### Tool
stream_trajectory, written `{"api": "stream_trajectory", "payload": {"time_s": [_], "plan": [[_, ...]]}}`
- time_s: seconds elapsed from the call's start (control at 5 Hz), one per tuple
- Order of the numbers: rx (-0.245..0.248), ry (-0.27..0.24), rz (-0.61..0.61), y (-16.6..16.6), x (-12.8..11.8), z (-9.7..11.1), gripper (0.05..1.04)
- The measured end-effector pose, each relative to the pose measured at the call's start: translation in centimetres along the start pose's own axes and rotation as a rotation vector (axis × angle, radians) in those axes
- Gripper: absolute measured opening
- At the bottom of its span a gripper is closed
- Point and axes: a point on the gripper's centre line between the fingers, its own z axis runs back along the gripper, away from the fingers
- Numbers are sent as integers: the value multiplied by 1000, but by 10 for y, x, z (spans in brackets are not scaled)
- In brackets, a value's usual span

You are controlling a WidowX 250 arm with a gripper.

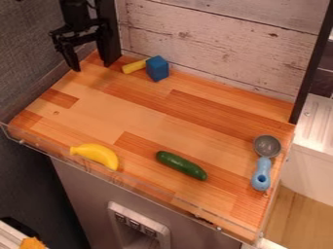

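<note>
Bright yellow banana (100,154), dark-green cucumber (181,165)

Overall light: moderately bright, diffuse, fairly even across the counter (153,116). Sheen: pale, broad, on the wood left of centre. Highlights: small and soft on the banana (98,153) and cucumber (181,166); a dull gleam in the scoop (267,145). Rail (153,194): clear, with thin glints along the front edge. Shadows: faint, soft-edged, close beside the cucumber and block (157,68). Brightest area: white surface (313,126), far right. Darkest area: wall (29,185), lower left, detail subdued.
</note>
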Motion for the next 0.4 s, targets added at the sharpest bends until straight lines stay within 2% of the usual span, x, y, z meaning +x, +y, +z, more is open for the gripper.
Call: {"api": "stream_trajectory", "payload": {"time_s": [0.2,0.4], "plan": [[5,0,-115,-2,6,0,998],[14,5,-289,-7,12,2,997]]}}
